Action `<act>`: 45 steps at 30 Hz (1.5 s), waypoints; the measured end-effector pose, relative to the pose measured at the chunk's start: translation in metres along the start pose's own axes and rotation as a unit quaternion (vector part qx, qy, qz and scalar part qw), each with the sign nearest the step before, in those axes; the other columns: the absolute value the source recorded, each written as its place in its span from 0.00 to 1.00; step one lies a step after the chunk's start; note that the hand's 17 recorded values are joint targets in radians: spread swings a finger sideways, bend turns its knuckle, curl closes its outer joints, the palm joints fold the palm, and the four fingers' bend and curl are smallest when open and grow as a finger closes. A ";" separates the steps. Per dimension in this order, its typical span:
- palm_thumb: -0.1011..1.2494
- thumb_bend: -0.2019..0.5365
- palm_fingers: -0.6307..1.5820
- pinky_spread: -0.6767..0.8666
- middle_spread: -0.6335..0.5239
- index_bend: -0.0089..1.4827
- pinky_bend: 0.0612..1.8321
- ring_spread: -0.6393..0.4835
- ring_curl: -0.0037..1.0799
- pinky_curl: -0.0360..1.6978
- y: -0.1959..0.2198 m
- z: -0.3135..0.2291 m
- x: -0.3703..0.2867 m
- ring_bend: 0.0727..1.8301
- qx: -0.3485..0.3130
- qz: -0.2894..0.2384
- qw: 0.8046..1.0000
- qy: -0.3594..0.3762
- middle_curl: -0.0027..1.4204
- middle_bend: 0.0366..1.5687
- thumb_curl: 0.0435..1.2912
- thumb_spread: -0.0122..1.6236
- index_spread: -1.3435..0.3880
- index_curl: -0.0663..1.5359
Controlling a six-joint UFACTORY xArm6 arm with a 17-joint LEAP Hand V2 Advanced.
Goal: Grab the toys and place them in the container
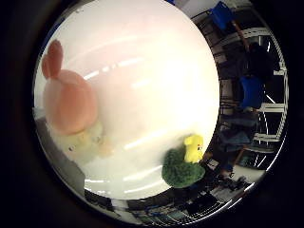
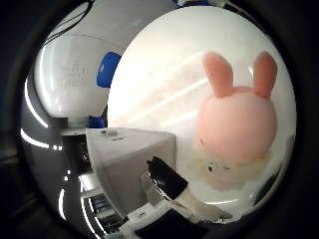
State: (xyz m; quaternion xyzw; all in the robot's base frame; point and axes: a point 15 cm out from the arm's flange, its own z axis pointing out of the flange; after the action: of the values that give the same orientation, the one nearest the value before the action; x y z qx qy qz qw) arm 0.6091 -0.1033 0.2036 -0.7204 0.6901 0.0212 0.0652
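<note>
My fingers (image 2: 169,186) poke out over the white table (image 1: 142,71); I cannot tell if they are open or closed. A pink bunny toy (image 2: 237,127) lies close under my palm. A green and yellow toy (image 1: 184,164) sits farther away.

I seem to be in a lab or classroom-like workroom — beyond the far edge of my white table (image 1: 142,71) stand blue chairs (image 1: 251,92) and metal-framed furniture (image 1: 273,109), with cluttered shelving past the table's near corner.
</note>
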 end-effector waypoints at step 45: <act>0.80 0.26 0.76 0.31 0.38 0.70 0.68 0.35 0.76 0.58 0.140 -0.230 -0.073 0.72 -0.037 -0.051 0.996 0.064 0.68 0.80 0.33 0.73 0.63 0.64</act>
State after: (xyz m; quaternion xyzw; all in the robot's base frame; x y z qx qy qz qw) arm 0.4521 -0.0649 0.4311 -0.7566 0.6538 -0.0028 -0.0048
